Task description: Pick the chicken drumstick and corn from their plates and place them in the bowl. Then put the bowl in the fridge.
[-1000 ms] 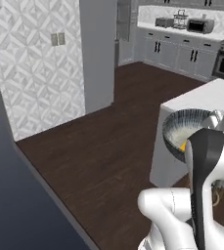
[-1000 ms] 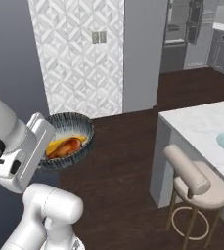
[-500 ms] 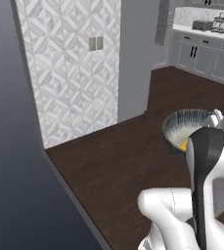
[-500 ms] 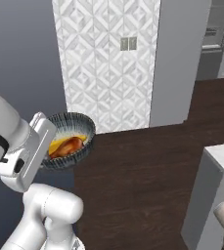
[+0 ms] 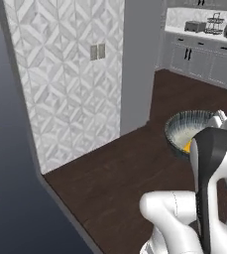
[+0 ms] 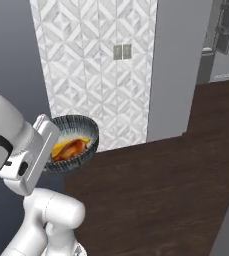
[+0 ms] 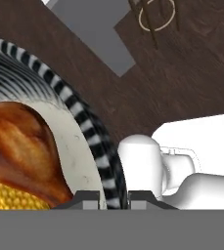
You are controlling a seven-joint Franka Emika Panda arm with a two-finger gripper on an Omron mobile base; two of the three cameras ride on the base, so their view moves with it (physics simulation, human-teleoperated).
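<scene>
In front of the patterned wall (image 6: 96, 75), the gripper (image 7: 114, 196) is clamped on the rim of the bowl (image 6: 76, 142), carrying it above the dark wood floor (image 6: 161, 185). The chicken drumstick (image 7: 20, 151) lies inside over the corn (image 7: 11, 195). Grey cabinets (image 5: 204, 59) stand well beyond the wall's corner.

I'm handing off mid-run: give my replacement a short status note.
Pincer: shut on the rim of the round grey-blue mottled bowl, held in the air above the dark wood floor.
In the bowl: the reddish-brown chicken drumstick lying on the yellow corn cob.
Done: both foods loaded, bowl lifted.
Left: reach the fridge and set the bowl inside.
</scene>
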